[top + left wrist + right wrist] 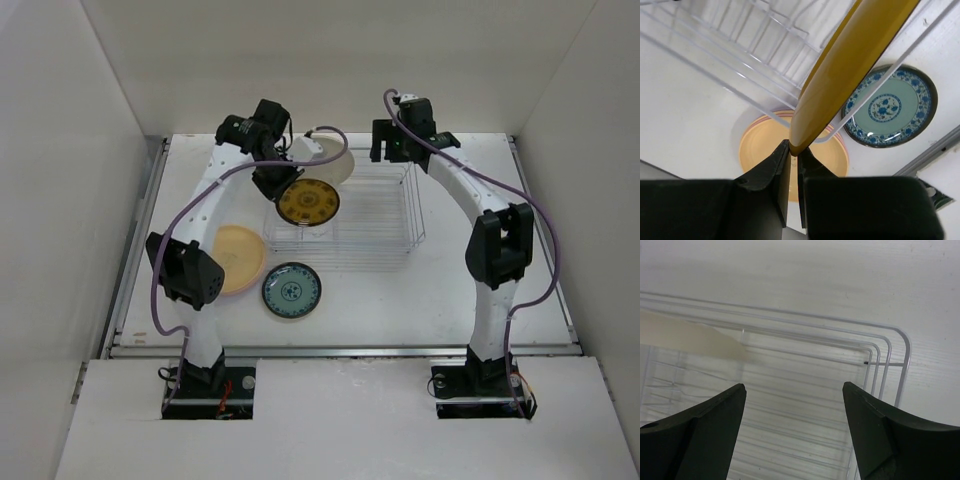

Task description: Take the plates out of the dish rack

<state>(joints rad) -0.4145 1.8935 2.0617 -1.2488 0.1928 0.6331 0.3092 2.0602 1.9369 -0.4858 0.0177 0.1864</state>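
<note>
table (440, 290): white, matte | walls (60, 150): white panels on three sides | rail (350, 350): metal, near edge

Top view: my left arm (188, 272) covers the near-left part of the peach plate (243, 255). My left wrist hides part of the cream plate (330, 160) and the spot where I grip the amber plate (308, 203).

Left wrist view: the amber plate runs off the top edge, its pattern unseen. It blocks part of the peach plate and a bit of the teal plate (892, 107) rim.

Right wrist view: the cream plate is only a blurred sliver cut by the left edge. The dish rack (885, 355) runs off the bottom, and my right pincer (794, 400) fingers are cut off at the bottom too.
</note>
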